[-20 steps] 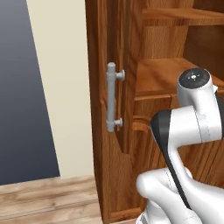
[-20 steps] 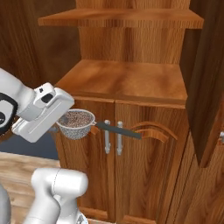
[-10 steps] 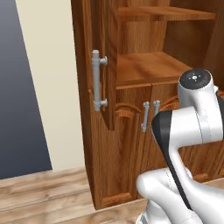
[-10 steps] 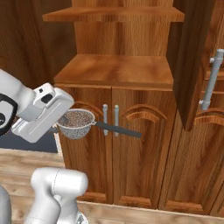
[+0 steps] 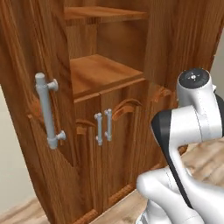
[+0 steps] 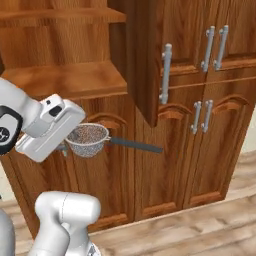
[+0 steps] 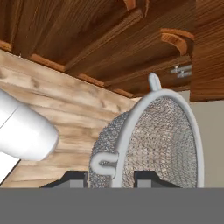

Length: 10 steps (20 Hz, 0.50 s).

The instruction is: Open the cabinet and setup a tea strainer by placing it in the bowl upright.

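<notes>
Strainer in hand: your fingers (image 7: 108, 176) are closed on the rim of the tea strainer (image 6: 88, 140), one dark tip on each side of the metal ring at the bottom of the hand view. In that view the mesh basket (image 7: 164, 140) rises just past the fingers, rim at an angle, with two small wire hooks curling off the ring. In the right base view you see the basket hanging just beyond the white hand, open side up, and its thin dark handle (image 6: 136, 145) running level away from the fingers toward the right.

The cabinet (image 5: 100, 83) stands straight ahead of the fingers, the strainer held in front of its lower doors without touching them. Its upper part is open: a wooden shelf (image 6: 65, 80) lies above and behind the strainer, and another shelf higher up. The swung-out upper door (image 6: 145, 55) with its thick grey bar handle (image 6: 165, 75) hangs up and to the right of the strainer's handle. Below the fingers you have the wooden plank floor (image 6: 200, 230).
</notes>
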### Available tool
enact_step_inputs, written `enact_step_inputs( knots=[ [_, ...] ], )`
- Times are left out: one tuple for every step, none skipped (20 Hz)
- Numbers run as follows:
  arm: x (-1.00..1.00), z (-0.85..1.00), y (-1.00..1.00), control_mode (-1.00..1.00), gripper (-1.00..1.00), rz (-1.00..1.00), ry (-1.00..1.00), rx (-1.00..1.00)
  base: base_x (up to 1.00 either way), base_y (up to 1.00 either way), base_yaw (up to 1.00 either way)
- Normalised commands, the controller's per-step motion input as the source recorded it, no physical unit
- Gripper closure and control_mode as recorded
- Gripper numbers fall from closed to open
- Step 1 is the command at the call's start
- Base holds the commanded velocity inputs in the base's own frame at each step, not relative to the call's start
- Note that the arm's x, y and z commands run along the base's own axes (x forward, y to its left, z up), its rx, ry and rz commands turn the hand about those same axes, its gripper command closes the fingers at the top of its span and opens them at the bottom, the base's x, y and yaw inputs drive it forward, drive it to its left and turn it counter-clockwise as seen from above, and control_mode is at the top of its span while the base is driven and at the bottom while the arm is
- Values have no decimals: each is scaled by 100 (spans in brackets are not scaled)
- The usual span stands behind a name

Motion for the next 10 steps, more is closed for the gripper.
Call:
enact_step_inputs(
  knots=[
    [0,0,0,100,100,0,0,0,-9,0,-92],
    [0,0,0,100,100,0,0,0,-2,0,-94],
    [0,0,0,100,100,0,0,0,0,0,-94],
    [0,0,0,100,100,0,0,0,0,0,-94],
    [0,0,0,100,100,0,0,0,0,0,-93],
    [0,0,0,100,100,0,0,0,0,0,-93],
    [0,0,0,100,100,0,0,0,0,0,-92],
    [0,0,0,100,100,0,0,0,0,0,-91],
    [0,0,0,100,100,0,0,0,0,0,-91],
    [0,0,0,100,100,0,0,0,0,0,-91]
  ],
)
